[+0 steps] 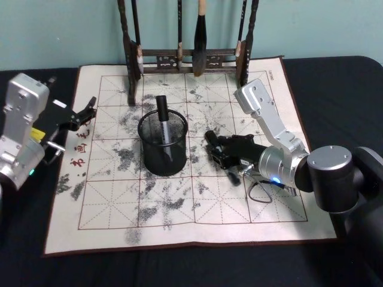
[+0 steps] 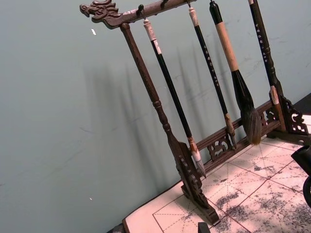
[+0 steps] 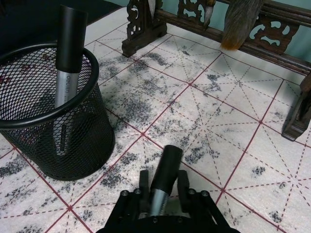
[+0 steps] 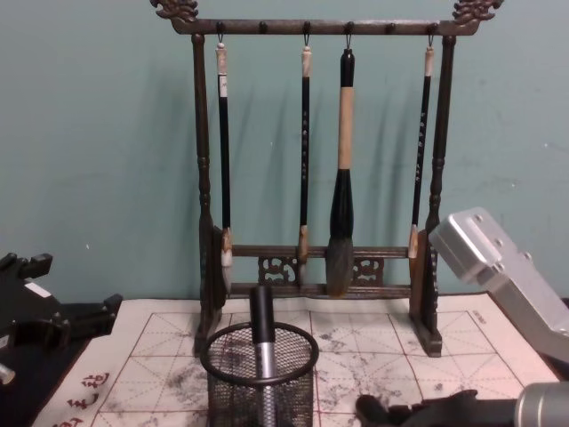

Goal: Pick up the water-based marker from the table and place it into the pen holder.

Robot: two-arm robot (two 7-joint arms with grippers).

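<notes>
Clearly the right hand (image 3: 164, 188) has its two fingers closed on the grey barrel of the water-based marker (image 3: 165, 166), whose black cap pokes out ahead of them toward the brush rack (image 4: 204, 178). It sits low over the ink-smudged mat (image 1: 179, 215) just to the right of the pen holder (image 1: 164, 161), and whether the marker touches the mat I cannot tell. The holder stands near the middle of the mat on the dark worktop (image 1: 335, 89) with a second marker (image 1: 163, 119) already leaning inside it, cap up, while the left hand (image 1: 84, 113) is parked at the mat's left edge.
</notes>
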